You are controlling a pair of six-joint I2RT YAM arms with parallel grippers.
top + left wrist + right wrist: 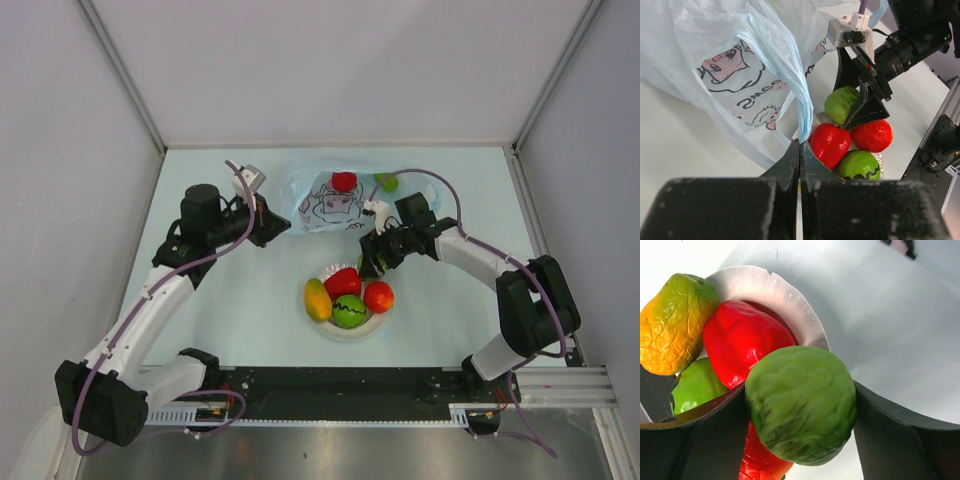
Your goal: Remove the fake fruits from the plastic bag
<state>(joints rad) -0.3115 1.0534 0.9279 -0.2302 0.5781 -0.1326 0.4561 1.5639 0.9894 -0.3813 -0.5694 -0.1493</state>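
Observation:
The light-blue plastic bag [330, 203] lies at the back centre, with a red fruit [344, 181] and a small green fruit [387, 182] by its far edge. My left gripper [276, 226] is shut on the bag's left edge; the left wrist view shows the jaws [800, 148] pinching the thin film [740, 75]. My right gripper [372, 262] is opening around a round green fruit [801, 405] just above the white plate's [785, 295] far rim. On the plate lie a yellow-orange fruit [317, 299], a red oblong fruit [342, 282], a green fruit [349, 311] and a red round fruit [379, 296].
The white plate [342, 331] sits at the table's centre, between the arms. Grey walls enclose the table on three sides. A black rail [330, 385] runs along the near edge.

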